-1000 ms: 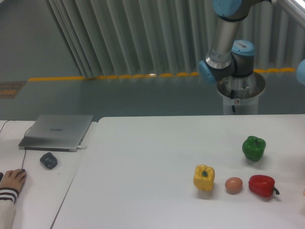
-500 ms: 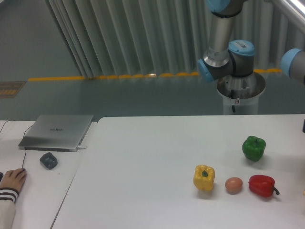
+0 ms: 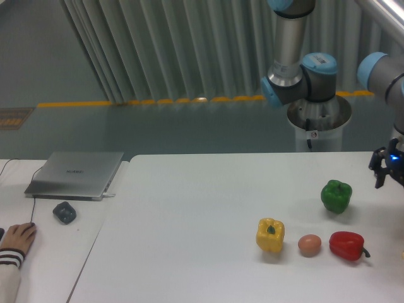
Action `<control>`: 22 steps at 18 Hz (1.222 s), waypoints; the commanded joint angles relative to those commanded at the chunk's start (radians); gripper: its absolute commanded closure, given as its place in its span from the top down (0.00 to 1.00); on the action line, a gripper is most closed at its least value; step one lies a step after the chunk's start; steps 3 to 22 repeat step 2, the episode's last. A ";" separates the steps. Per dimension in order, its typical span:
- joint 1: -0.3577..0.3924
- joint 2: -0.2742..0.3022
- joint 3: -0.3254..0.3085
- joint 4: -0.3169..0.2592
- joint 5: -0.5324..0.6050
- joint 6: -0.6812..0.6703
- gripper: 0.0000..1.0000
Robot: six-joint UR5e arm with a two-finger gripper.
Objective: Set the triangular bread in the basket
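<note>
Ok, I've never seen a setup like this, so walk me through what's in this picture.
This is one fixed camera looking across a white table. The grey and blue jointed thing at the back is a robot arm on a pedestal. Its hand is just coming into view at the right edge; it's cut off there, so I can't tell whether it is open or holding anything. On the table lie a green pepper, a yellow pepper, a brown egg and a red pepper. To the left sit a closed laptop, a mouse and a person's hand. No bread or basket shows.
</note>
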 joint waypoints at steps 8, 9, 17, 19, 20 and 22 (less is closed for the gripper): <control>0.000 0.000 -0.002 0.000 0.000 -0.003 1.00; 0.000 0.000 -0.002 0.000 0.000 -0.003 1.00; 0.000 0.000 -0.002 0.000 0.000 -0.003 1.00; 0.000 0.000 -0.002 0.000 0.000 -0.003 1.00; 0.000 0.000 -0.002 0.000 0.000 -0.003 1.00; 0.000 0.000 -0.002 0.000 0.000 -0.003 1.00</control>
